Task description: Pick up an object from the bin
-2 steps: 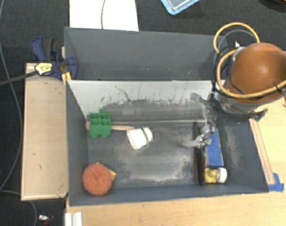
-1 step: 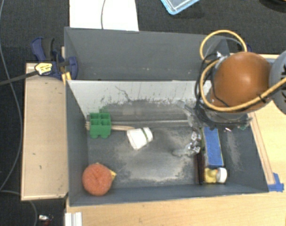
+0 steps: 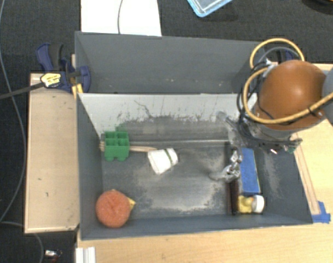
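Observation:
My gripper (image 3: 233,165) hangs low over the right side of the bin, under the arm's orange dome. Directly beside it, to the right, lies a long blue flat piece (image 3: 248,172) pointing toward the front wall. A yellow and white lump (image 3: 251,204) sits at the blue piece's near end. A dark narrow stick (image 3: 231,196) lies along the blue piece's left edge, just below the gripper. Whether the gripper touches any of these I cannot tell.
A white crumpled piece (image 3: 162,160) lies mid-bin. A green toothed block (image 3: 116,145) on a pale wooden handle sits at the left. An orange fuzzy ball (image 3: 113,207) rests in the front left corner. The arm covers the bin's back right corner.

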